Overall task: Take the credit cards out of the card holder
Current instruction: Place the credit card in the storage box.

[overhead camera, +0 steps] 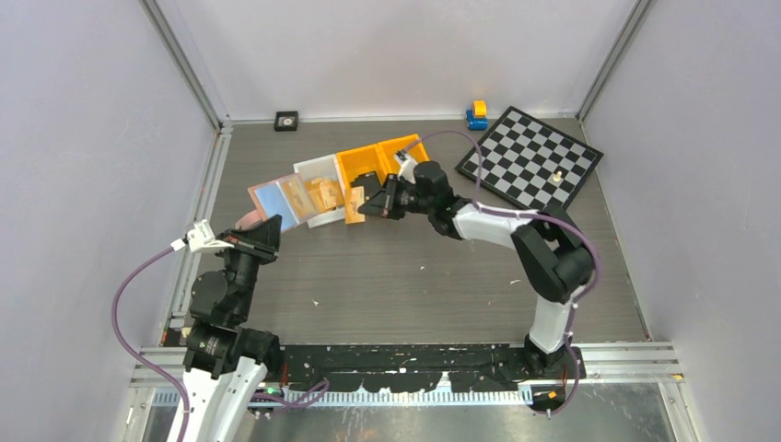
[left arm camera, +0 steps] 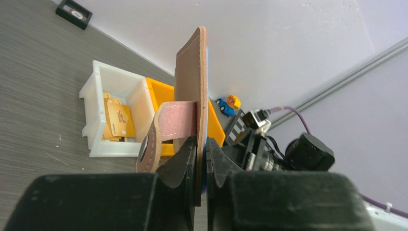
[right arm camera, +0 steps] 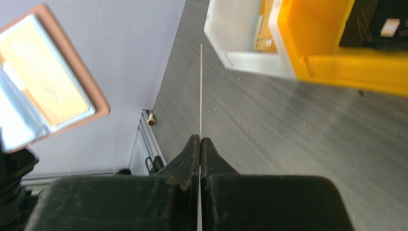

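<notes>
Extraction is mid-way by the look of it: one card is out, pinched edge-on by the right jaws, which are pressed together on it above the table, just beside the white bin. The left jaws are clamped on the lower edge of the holder, holding it upright and open off the table at the left, well apart from that card. Its brown-pink cover has a snap tab hanging loose. Inside, a glossy clear pocket holds an orange card. The next move likely calls for letting the held card go, perhaps into the bin, then going for the orange one with a fine pinch at the pocket mouth
</notes>
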Available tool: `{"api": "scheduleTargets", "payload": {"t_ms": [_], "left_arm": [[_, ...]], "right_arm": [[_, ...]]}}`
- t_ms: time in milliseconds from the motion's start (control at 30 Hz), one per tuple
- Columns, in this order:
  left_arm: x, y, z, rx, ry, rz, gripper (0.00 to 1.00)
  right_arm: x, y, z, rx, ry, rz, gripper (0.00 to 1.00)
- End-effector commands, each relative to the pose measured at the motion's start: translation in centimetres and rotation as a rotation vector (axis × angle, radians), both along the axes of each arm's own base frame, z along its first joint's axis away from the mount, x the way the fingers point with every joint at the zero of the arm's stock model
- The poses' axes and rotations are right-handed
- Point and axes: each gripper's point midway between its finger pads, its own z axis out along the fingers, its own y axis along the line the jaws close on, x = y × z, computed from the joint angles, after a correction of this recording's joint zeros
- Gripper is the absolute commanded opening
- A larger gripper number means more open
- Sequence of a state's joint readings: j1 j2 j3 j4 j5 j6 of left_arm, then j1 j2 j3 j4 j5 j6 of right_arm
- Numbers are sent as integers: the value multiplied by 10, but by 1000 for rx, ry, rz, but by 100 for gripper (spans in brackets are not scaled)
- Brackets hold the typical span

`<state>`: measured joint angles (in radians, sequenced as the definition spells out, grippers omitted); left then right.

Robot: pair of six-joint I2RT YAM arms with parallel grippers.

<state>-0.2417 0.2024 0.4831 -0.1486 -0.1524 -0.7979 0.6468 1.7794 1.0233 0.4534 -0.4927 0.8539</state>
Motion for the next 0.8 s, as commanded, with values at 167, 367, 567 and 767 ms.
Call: {"api": "scheduleTargets", "payload": {"t_ms": [167,367,567,767], "left_arm": [[-10,4,25,-14,-80,7,0],[-6,1,20,-24,-64,-5,0],[-6,-2,20,-24,-60,-23,0],[-4,-8,17,-15,-46,-47,0]], "right_arm": [[46,72,2,-54,-48,60,0],[73,94,-14,-155,-68,85,1],[94,106,-35,-227,-61,93,1],[109,117,-37,-254,-57,88,23]]}}
